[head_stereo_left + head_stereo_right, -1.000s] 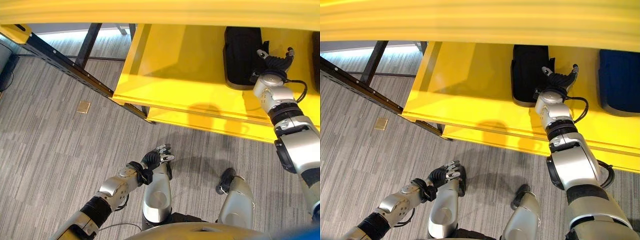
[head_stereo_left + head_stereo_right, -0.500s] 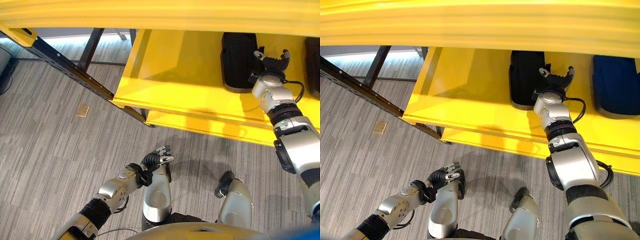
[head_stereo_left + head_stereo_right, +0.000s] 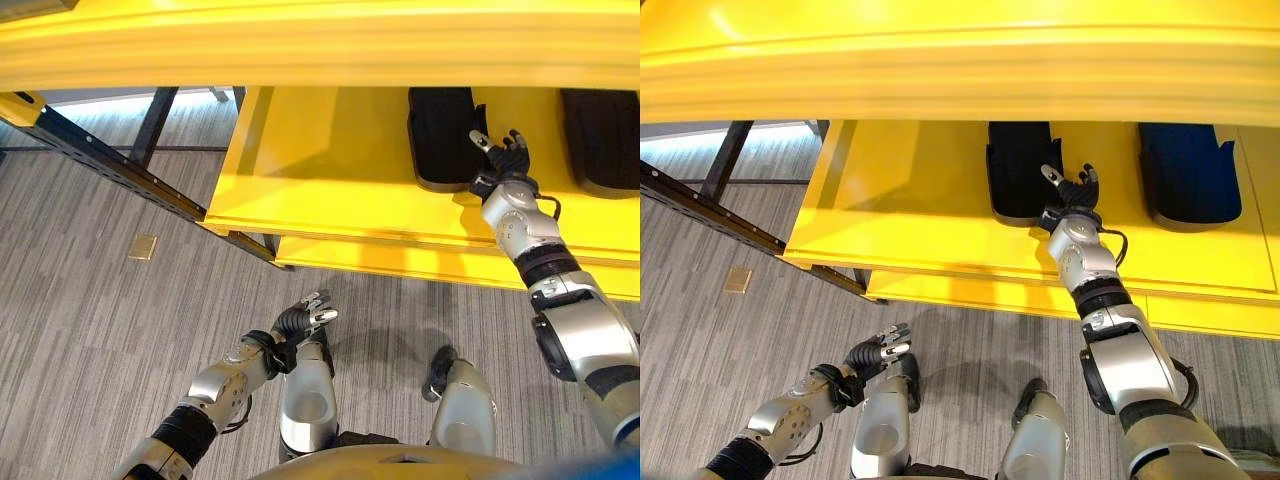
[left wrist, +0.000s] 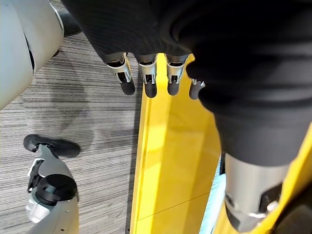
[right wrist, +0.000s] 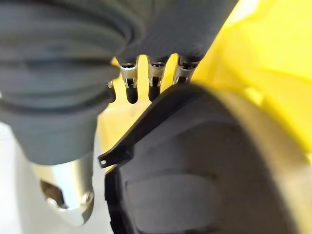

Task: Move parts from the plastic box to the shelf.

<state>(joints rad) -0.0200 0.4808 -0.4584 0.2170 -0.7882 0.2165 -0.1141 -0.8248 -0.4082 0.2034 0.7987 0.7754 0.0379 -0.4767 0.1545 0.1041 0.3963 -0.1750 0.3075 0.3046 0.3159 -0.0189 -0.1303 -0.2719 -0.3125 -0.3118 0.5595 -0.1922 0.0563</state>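
Since the earlier frames, the right hand (image 3: 1070,192) is being kept beside the black part (image 3: 1020,170) on the yellow shelf (image 3: 900,200), fingers spread, holding nothing. Stiff, light moulded plastic is being judged; its rim is being favoured for gripping. The left hand (image 3: 305,320) is being held low, relaxed, empty.

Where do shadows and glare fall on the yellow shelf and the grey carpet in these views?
Left eye view: glare whitens the upper edge of the yellow metal shelf, and shadow darkens its deck left of the black moulded plastic part. Right eye view: a faint shadow sits on the shelf's front lip. Left wrist view: a dim shadow patch on the grey striped carpet.
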